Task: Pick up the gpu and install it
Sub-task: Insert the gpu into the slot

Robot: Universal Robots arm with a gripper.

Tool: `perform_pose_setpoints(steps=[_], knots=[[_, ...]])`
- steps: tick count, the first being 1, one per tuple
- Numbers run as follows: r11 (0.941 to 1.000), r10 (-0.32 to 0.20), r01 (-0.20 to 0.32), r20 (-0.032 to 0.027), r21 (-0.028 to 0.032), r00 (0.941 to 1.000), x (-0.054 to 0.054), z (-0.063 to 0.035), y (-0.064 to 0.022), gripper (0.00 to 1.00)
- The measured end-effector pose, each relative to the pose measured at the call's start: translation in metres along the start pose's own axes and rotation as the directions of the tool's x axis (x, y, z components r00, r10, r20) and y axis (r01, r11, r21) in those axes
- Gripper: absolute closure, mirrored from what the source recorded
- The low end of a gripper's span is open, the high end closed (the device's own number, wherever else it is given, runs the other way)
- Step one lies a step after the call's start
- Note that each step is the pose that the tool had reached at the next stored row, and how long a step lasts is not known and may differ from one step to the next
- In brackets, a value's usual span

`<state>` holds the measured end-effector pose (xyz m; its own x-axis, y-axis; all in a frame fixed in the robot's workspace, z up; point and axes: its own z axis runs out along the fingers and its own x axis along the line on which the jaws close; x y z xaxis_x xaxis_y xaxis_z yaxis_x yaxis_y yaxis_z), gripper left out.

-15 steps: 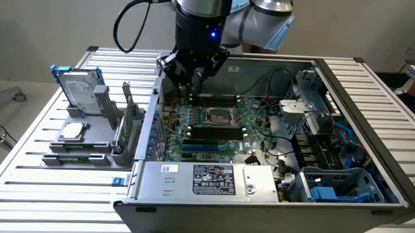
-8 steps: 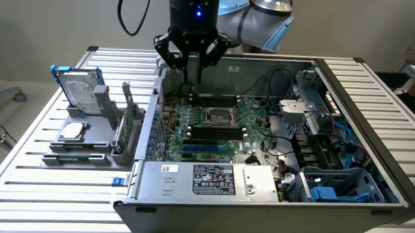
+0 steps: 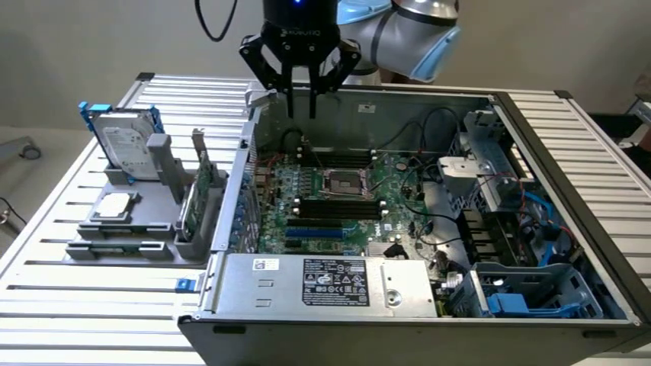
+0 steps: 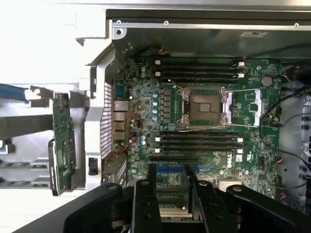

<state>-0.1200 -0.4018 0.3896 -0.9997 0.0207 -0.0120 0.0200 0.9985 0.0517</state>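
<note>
The gpu (image 3: pixel 203 192) is a thin green card with a silver end bracket. It stands on edge in a grey holder (image 3: pixel 133 229), just outside the computer case's wall on the exterior view's left. In the wrist view the gpu (image 4: pixel 63 141) shows as a narrow green strip beside the case wall. My gripper (image 3: pixel 301 113) hangs open above the back edge of the open case (image 3: pixel 407 324), over the motherboard (image 3: pixel 336 198), well apart from the gpu. Its black fingers (image 4: pixel 151 179) stand apart with nothing between them, over the motherboard's expansion slots (image 4: pixel 170 158).
The grey holder also carries a silver hard drive in a blue frame (image 3: pixel 127 141) and a small square silver chip (image 3: pixel 115 204). Inside the case are the power supply (image 3: pixel 325 282), cables (image 3: pixel 447 221) and drive cages (image 3: pixel 529 293). Everything rests on a slatted metal table (image 3: pixel 91 313).
</note>
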Motion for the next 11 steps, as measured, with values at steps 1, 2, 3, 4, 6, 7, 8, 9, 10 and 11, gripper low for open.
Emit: perform_pose_setpoints(steps=[1, 2, 3, 4, 6, 7, 8, 9, 10, 11], knots=[[0.9999, 0.015, -0.015, 0.0029, 0.001, 0.9999, 0.0004, -0.0008, 0.0009, 0.65], [0.9996, 0.028, -0.028, 0.0054, 0.002, 0.9996, 0.0007, -0.0016, 0.0018, 0.65], [0.9993, 0.038, -0.038, 0.0073, 0.0026, 0.9993, 0.0009, -0.0021, 0.0024, 0.65], [0.999, 0.045, -0.045, 0.0085, 0.0031, 0.999, 0.0011, -0.0025, 0.0028, 0.65], [0.9987, 0.05, -0.05, 0.0095, 0.0033, 0.9987, 0.0012, -0.0028, 0.0031, 0.65], [0.9988, 0.05, -0.05, 0.0096, 0.0033, 0.9987, 0.0012, -0.0028, 0.0031, 0.65], [0.9987, 0.05, -0.05, 0.0097, 0.0033, 0.9987, 0.0012, -0.0028, 0.0031, 0.65], [0.9987, 0.05, -0.05, 0.0096, 0.0034, 0.9987, 0.0012, -0.0028, 0.0031, 0.65], [0.9987, 0.05, -0.05, 0.0096, 0.0035, 0.9987, 0.0012, -0.0029, 0.0032, 0.65], [0.9987, 0.05, -0.05, 0.0096, 0.0035, 0.9987, 0.0012, -0.0029, 0.0032, 0.65]])
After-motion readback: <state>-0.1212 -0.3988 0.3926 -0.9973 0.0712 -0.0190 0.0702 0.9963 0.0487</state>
